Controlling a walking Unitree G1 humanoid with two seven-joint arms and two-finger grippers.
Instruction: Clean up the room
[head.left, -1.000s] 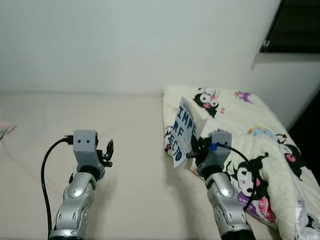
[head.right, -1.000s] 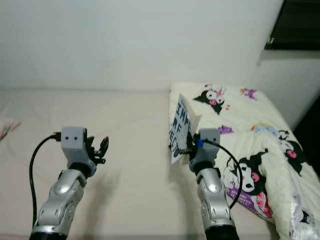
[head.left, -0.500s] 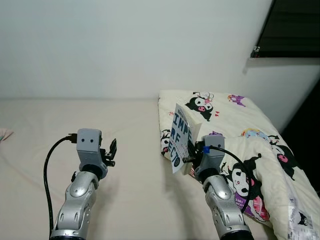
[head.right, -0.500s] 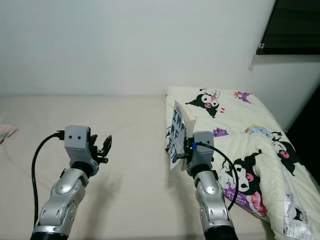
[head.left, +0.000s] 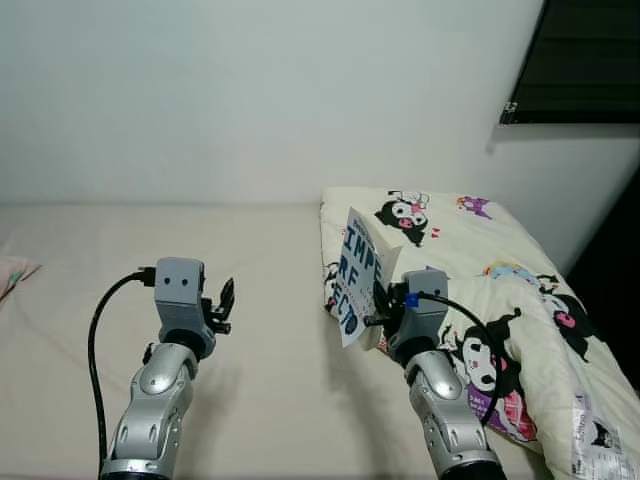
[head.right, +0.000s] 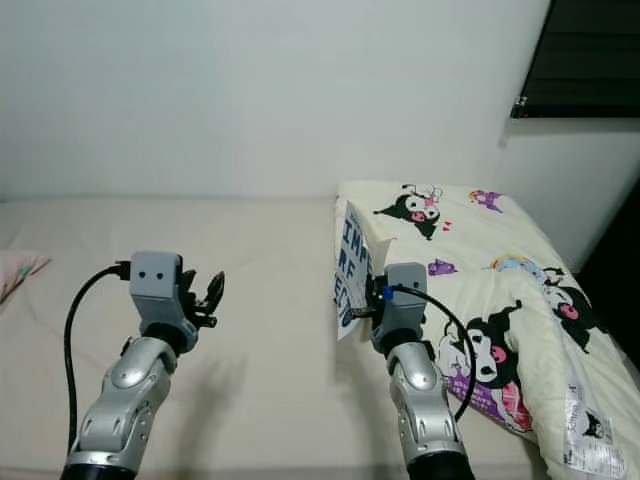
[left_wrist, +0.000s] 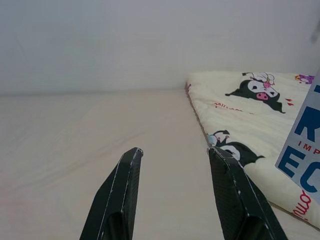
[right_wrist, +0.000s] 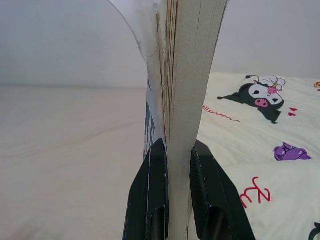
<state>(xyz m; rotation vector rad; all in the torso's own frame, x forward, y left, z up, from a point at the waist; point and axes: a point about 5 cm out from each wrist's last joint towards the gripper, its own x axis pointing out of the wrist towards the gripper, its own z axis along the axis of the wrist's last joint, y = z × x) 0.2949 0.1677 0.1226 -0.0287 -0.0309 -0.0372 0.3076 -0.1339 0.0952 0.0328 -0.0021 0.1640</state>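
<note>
The right gripper (right_wrist: 172, 165) pinches a white blue-lettered paperback book (head.left: 358, 275) above the cream bed (head.left: 270, 380), not yet put away, while the left gripper (left_wrist: 175, 152) hovers spread and empty.

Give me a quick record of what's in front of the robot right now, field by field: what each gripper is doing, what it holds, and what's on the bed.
surface: cream bed sheet running to a white wall
right gripper: shut on the book, fingers clamped on its lower edge
book: held upright above the sheet, cover with large blue letters facing the robot's left
left gripper: open, holding nothing, raised over the sheet
blanket: cream with cartoon prints, spread on the robot's right
window: dark, upper right
</note>
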